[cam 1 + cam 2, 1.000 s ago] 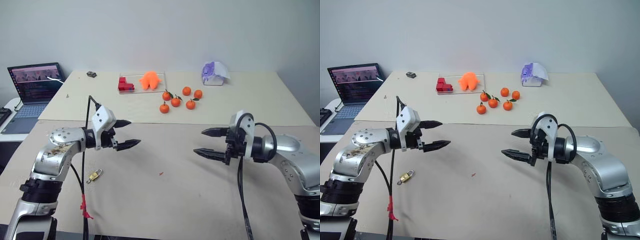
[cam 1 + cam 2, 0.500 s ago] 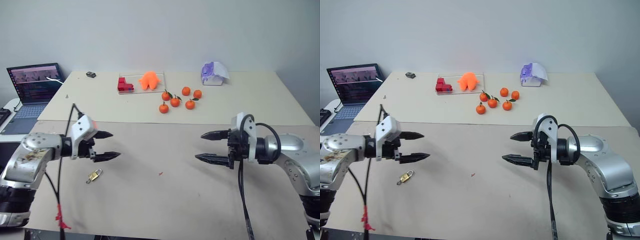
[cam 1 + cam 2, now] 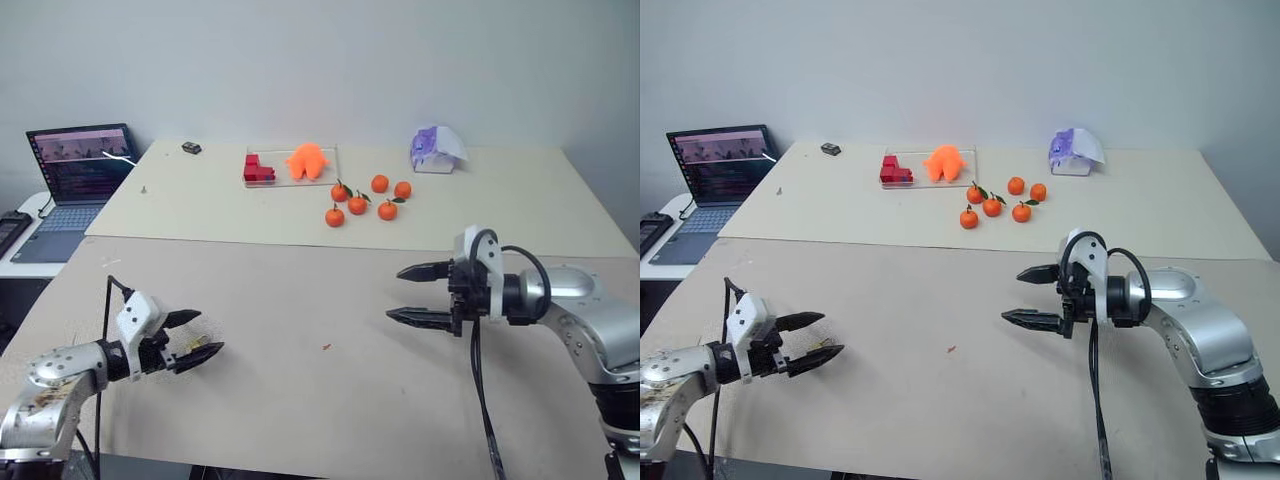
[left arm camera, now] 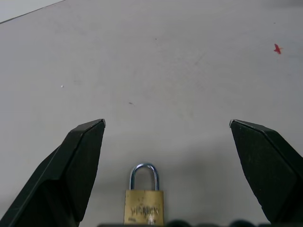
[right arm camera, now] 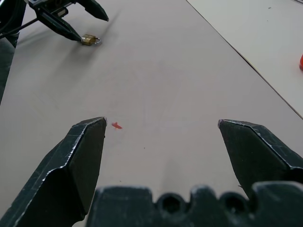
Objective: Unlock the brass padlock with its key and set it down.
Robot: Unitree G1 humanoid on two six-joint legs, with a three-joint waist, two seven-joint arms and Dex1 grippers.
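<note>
The brass padlock [image 4: 144, 204] lies flat on the table [image 4: 165, 71] between the left gripper's [image 3: 197, 337] spread fingers, untouched, shackle pointing away. A small red speck [image 4: 277, 48] lies well beyond. The right gripper [image 3: 412, 294] hovers spread, well apart.

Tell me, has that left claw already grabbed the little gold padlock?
No: the left gripper is open, and the brass padlock lies flat on the table between its fingers, touching neither.
</note>
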